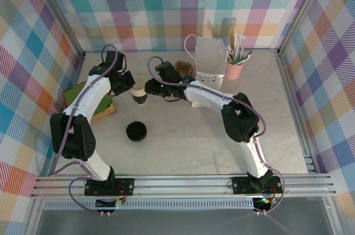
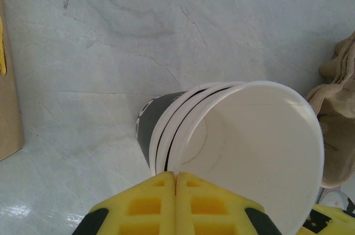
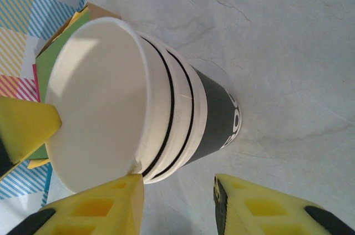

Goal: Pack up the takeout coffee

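Note:
A stack of three nested lidless paper cups (image 1: pixel 138 96), dark-sided with white rims, sits between my two grippers at the table's middle left. My left gripper (image 2: pixel 176 175) is shut on the rim of the topmost white cup (image 2: pixel 249 135). The right gripper (image 3: pixel 177 182) stands open beside the stack (image 3: pixel 213 113), with its left finger (image 3: pixel 105 207) touching the top rim and nothing between the jaws. In the top view the left gripper (image 1: pixel 128 86) and the right gripper (image 1: pixel 148 87) flank the cups. The takeout coffee cup is at the bottom of the stack.
A loose round black lid (image 1: pixel 136 131) lies nearer the arms' bases. A white paper bag (image 1: pixel 209 60) stands at the back, with a pink cup of utensils (image 1: pixel 234 70) to its right and a brown crumpled thing (image 1: pixel 184 69) to its left. A green and brown box (image 1: pixel 83 97) sits by the left wall.

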You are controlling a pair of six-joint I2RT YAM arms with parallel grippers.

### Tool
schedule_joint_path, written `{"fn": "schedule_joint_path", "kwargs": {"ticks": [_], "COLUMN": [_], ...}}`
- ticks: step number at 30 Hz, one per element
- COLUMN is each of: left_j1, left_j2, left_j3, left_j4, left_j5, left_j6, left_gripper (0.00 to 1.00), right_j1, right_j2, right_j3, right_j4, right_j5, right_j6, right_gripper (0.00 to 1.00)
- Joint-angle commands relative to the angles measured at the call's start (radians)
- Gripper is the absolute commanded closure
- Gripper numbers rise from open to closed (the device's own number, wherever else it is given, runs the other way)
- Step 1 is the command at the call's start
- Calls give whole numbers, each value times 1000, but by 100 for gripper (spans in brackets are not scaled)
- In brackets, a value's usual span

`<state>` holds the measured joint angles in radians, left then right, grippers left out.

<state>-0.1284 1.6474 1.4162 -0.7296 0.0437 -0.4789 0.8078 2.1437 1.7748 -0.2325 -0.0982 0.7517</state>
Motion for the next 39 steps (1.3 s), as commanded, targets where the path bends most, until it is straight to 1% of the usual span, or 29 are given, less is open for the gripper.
{"fn": "schedule_joint_path", "kwargs": {"ticks": [1, 11, 20, 26, 29, 39], "left_j1": [9, 10, 12, 45, 54, 63], "left_j2": [-8, -1, -16, -22, -31, -34], "left_j3": [11, 12, 25, 26, 28, 31], "left_j4": [1, 4, 1, 13, 7, 1], "left_j5": [19, 63, 96, 152, 137, 157], "left_j6": [-10, -20, -36, -61, -62, -61], "left_gripper": [100, 100, 100, 100, 100, 100], "right_j1": [-5, -24, -30, -33, -37, -45], "right_j2": [-65, -42, -10, -18, -28, -37], "right_j3": [-16, -11, -7, -33, -50, -61], "right_j4": [27, 67, 62, 75, 82, 102], "right_j5": [-6, -46, -61, -58, -59, -73], "right_j6": [-5, 21, 34, 38, 44, 49], "right_gripper": [62, 62, 63, 63, 63, 63]}}
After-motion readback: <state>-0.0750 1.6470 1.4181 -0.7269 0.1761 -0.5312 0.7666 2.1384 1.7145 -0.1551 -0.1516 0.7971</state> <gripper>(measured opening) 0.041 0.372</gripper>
